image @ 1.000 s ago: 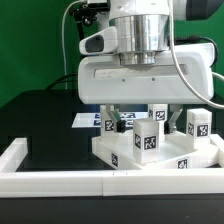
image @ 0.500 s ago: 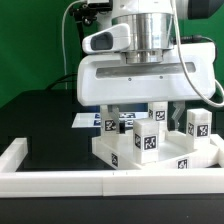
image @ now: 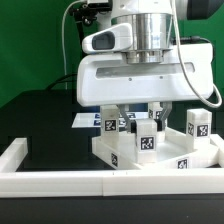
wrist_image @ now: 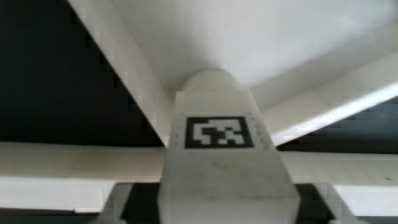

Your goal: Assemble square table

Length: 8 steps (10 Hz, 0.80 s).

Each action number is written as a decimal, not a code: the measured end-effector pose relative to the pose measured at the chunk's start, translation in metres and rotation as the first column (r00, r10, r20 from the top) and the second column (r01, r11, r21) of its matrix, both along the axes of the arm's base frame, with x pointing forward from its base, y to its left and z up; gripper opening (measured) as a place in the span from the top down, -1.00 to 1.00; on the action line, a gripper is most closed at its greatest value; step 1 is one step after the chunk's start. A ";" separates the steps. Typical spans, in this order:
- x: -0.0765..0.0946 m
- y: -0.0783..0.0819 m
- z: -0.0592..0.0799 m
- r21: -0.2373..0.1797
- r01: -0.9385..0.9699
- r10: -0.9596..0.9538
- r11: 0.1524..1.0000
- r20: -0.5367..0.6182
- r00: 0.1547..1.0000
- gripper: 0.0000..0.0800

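Gripper [image: 133,118] is closing on a leg [wrist_image: 221,140] directly beneath it (contact unclear), keeping it upright over the tabletop [image: 178,160] for seating.

Arm lowered, wrist vertical, fingers [image: 152,113] partly closed

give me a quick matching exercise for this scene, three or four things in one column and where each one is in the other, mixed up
Things:
1. hand
2. square tabletop slab
3. marker board
4. border wall

Places:
A. flat on the black table, behind the slab on the exterior view's left
B. running along the front edge of the scene
C. low over the slab, around a tagged leg
D. against the front wall, with tagged legs standing on it

Pairs: 1-C, 2-D, 3-A, 4-B
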State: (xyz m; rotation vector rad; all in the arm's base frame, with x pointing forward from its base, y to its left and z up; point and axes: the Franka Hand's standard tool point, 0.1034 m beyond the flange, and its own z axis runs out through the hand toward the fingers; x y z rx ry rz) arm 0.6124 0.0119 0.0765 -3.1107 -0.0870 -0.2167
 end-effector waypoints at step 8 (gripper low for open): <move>0.006 -0.007 0.000 0.087 0.600 -0.600 0.795 -0.025 0.800 0.27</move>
